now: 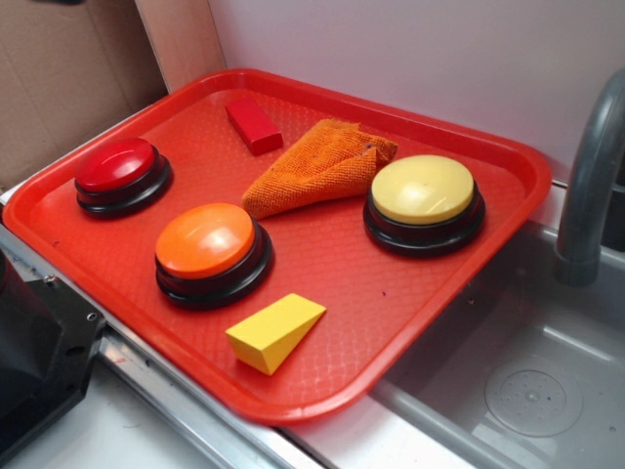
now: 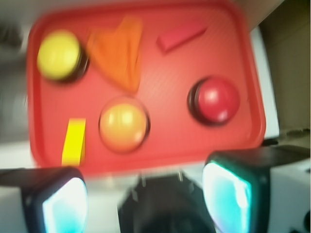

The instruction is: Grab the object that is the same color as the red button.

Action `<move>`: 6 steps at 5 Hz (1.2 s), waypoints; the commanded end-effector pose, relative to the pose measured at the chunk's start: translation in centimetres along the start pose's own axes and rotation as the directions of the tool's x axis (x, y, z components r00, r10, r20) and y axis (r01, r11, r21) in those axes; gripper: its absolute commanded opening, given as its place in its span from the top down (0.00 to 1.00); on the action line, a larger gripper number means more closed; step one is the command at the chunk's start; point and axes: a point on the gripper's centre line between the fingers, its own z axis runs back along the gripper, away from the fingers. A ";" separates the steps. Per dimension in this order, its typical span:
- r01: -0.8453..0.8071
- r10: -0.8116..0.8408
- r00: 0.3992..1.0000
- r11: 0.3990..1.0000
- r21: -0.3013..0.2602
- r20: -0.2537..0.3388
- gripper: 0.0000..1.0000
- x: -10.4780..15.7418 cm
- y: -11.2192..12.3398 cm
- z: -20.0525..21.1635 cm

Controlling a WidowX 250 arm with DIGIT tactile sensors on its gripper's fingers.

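Wrist view is blurred; the gripper (image 2: 146, 194) hangs with fingers spread wide, holding nothing, outside the tray (image 1: 469, 137). The red block (image 1: 254, 125) lies by the tray's far rim, beyond the red button (image 1: 119, 168), bare floor between.

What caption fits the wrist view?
Open gripper above a red tray holding three buttons, an orange cloth, a red block and a yellow wedge.

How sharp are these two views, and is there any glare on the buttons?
Exterior view: sharp, evenly lit, with soft highlights on the red button and the orange button; the red block has crisp edges. Wrist view: heavily blurred throughout, so the block and cloth are smeared; the gripper, jaws apart, is soft too.
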 end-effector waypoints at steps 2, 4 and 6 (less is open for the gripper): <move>-0.571 0.547 0.812 0.817 0.081 0.206 0.00 7.2 2.1 -5.7; -0.658 0.618 0.738 0.748 0.085 0.271 0.00 9.0 5.5 -10.7; -0.749 0.699 0.654 0.652 0.117 0.291 0.00 9.8 6.5 -15.1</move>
